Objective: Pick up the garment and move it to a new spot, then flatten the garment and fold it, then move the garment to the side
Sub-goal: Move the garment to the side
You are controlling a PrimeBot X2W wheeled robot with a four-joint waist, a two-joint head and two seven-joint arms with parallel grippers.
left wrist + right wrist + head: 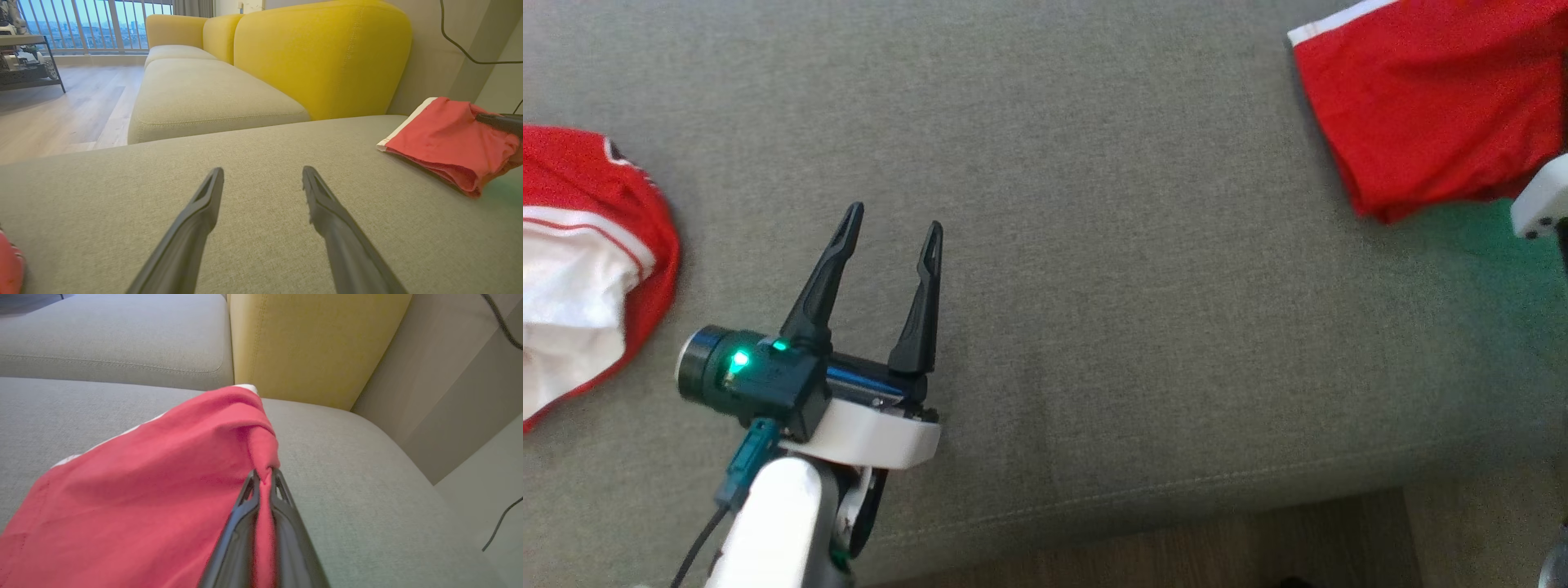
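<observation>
Cloth fills the grip of our right pincer [265,473]; its two dark fingers stand together, clamped on a bunched fold of the red garment [143,477], with a strip of red running down between them. Our left pincer [894,218] hovers low over the grey seat cushion [1143,327], fingers apart and holding nothing.

The garment lies at the far right of the cushion, well apart from the left pincer; a white band trims one edge, and the cloth rises toward the pinch. We judge it light, soft and limp; it should drape and trail from a single pinch and slide easily over the woven cushion. Thin cloth can slip out of a narrow grip, so we would favour a hem or the banded edge, with a second hold on the opposite corner for spreading it flat.

At the cushion's left edge a second garment [580,269], red and white, lies crumpled; both rest straight on the cushion, in no basket or bin. Beyond rise the yellow backrest [322,57], then the wooden floor [61,106] and a railing [81,24] at the window.
</observation>
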